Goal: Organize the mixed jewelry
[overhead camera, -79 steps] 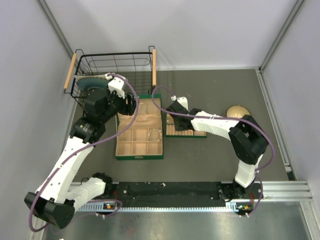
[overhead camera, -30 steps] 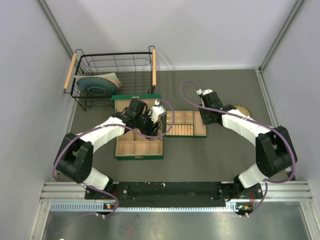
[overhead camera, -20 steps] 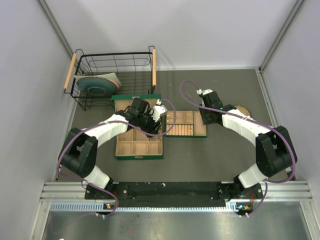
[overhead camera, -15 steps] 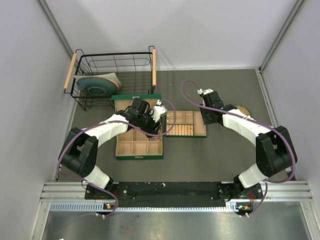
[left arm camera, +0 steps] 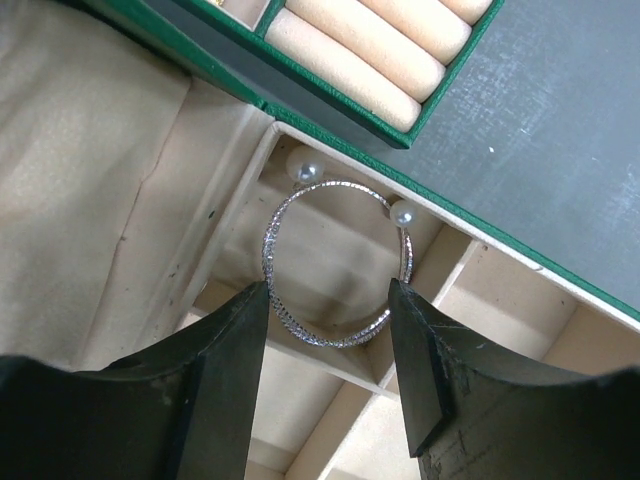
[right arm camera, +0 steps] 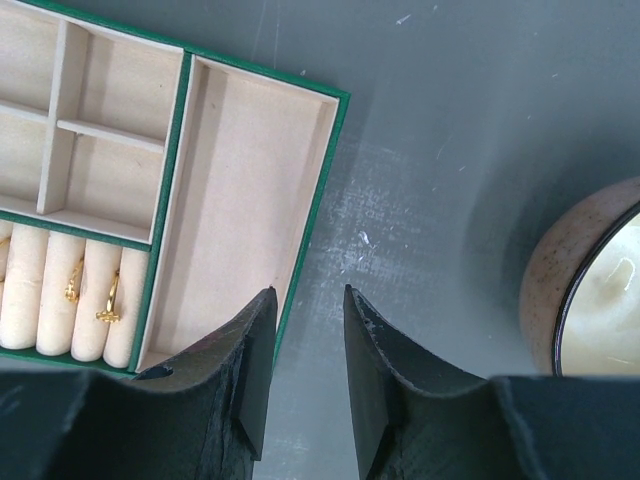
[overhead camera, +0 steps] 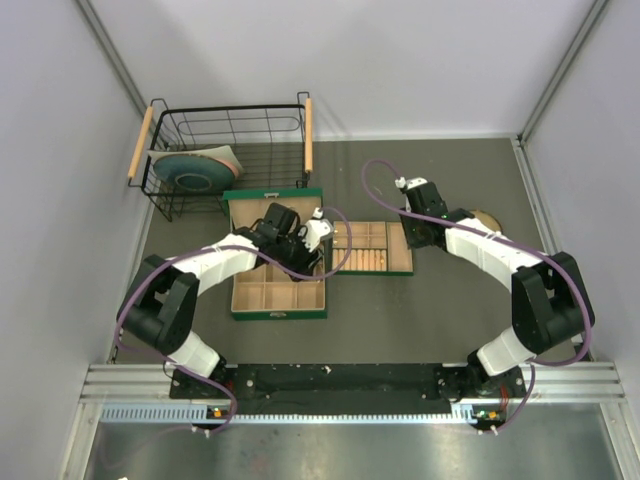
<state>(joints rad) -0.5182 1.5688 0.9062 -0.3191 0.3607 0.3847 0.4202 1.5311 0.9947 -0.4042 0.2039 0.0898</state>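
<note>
**Item 1. Left gripper** [left arm camera: 328, 295]: black fingers spread and holding nothing. It is poised over the thin silver bracelet hoop [left arm camera: 330, 184], which shows between the fingers toward 12 o'clock.

**Item 2. Thin silver bracelet hoop:** an open-ended, finely textured band with one small white pearl-like bead at each end. It lies in a corner compartment of the large green box with beige lining [overhead camera: 278, 314]. The beads sit near the outer wall and the lower arc is at a divider. Whether it lies flat or tilted cannot be told.

**Item 3. Right gripper** [right arm camera: 307, 300]: fingers narrowly parted and empty, over the grey table [right arm camera: 430, 150], just beside the smaller green tray with beige compartments [right arm camera: 240, 200].

**Item 4. Tiny gold finger rings** [right arm camera: 108, 300]: at least three are seen, seated between the cream rolls of that tray, at 9 o'clock of the right gripper.

**Item 5. Round tan bowl** [right arm camera: 550, 290]: at 3 o'clock of the right gripper. Its contents cannot be made out.

**Status:** judged well advanced, with the hoop and at least three rings housed. What is left is whatever the bowl holds, if anything, and possibly settling the hoop.
</note>
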